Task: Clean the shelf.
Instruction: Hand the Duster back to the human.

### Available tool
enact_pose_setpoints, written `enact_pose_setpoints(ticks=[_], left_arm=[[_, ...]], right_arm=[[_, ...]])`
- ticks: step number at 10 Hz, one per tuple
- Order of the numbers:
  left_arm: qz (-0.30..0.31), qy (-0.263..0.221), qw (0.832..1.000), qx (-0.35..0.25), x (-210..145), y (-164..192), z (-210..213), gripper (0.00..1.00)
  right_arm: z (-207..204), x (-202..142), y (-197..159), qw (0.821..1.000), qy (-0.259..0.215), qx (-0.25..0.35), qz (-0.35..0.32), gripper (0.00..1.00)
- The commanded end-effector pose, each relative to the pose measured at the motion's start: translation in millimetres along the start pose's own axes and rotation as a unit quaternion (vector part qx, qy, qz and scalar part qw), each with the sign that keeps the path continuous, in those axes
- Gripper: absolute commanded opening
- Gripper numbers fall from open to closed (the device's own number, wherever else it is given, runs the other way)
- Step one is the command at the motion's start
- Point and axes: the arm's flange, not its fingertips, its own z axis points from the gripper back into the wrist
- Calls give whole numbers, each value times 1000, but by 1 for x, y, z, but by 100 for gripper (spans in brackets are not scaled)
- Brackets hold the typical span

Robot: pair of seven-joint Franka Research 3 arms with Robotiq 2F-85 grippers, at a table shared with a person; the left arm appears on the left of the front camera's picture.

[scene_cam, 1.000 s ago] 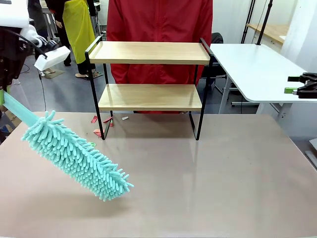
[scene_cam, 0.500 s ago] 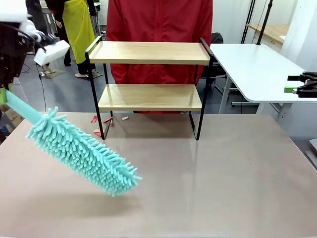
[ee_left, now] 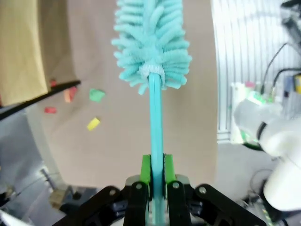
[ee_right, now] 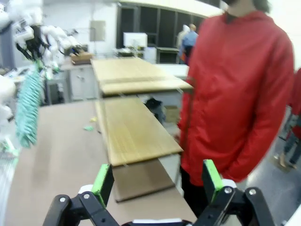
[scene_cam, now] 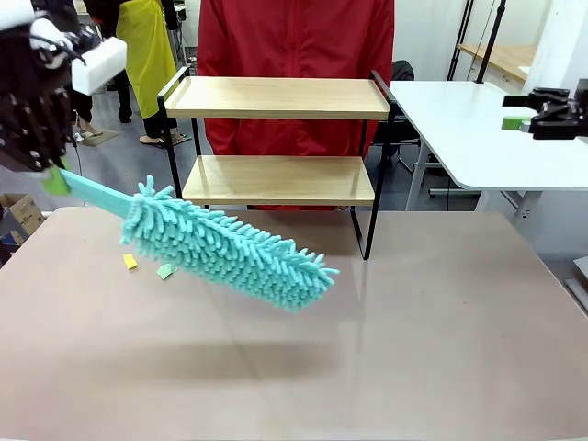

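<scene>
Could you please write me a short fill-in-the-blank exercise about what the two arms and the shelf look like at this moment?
1. The left claw is shut on the handle of the turquoise ____.
2. The shelf has ____ wooden boards.
3. The right claw stands ____, holding nothing.
4. The person behind the shelf wears a ____ jacket.

Missing words: duster; two; open; red

A white table [scene_cam: 478, 129] stands over grey floor [scene_cam: 119, 175] behind.
</scene>
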Motion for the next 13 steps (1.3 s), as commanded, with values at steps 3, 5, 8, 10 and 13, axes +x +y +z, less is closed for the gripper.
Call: enact_pose_setpoints(ticks=[3,5,8,10,13], left_arm=[[-28,-123,991,39,-20,11,-51,13],[-43,-170,983,44,-27,15,-72,13],[-69,-222,972,19,-33,20,-97,13],[-34,-173,984,32,-28,20,-85,13],[-49,-219,974,29,-31,20,-94,13]], right_arm=[[-33,23,75,982,-81,127,-113,100],[-67,15,113,970,-106,165,-143,100],[-103,4,152,966,-102,204,-122,100],[-86,0,136,965,-106,196,-135,100],[-75,-3,154,976,-121,155,-97,100]])
